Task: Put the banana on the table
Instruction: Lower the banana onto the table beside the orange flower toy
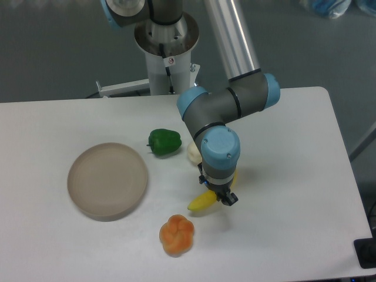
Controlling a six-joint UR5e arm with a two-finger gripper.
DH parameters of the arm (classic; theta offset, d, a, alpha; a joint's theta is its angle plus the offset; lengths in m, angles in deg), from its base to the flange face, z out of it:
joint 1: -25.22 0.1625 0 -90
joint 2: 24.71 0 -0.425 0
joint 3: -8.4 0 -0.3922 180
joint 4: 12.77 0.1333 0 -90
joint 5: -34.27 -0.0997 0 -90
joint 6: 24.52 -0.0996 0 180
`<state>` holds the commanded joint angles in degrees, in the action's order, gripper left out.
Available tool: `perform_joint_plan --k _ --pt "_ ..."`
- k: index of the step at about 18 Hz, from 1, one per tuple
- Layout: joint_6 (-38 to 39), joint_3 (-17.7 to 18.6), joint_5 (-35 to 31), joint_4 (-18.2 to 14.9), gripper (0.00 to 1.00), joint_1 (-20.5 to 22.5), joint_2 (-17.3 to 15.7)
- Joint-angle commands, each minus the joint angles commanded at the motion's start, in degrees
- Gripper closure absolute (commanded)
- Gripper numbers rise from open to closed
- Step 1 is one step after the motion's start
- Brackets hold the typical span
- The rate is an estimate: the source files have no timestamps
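The yellow banana [201, 202] lies low over the white table [282, 235], right of centre and just above the orange bun. My gripper [218, 195] points straight down and is shut on the banana's middle; part of the banana shows behind the fingers. Whether the banana touches the tabletop cannot be told.
An orange knotted bun [176, 234] sits just below-left of the banana. A green pepper [164, 141] and a pale pear-like fruit [192, 152], partly hidden by the arm, lie behind. The round beige plate [107, 180] is at the left.
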<state>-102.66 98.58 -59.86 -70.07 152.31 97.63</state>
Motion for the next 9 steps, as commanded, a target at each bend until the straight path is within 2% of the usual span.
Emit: perform_joint_plan --k 3,5,9 --pt "0.0 -1.14 0.09 -0.17 0.34 -0.09 0.26" --pt "0.0 -1.41 0.18 -0.35 0.0 0.09 0.26" --pt "0.26 -2.37 0.26 -0.44 0.0 0.61 -0.61"
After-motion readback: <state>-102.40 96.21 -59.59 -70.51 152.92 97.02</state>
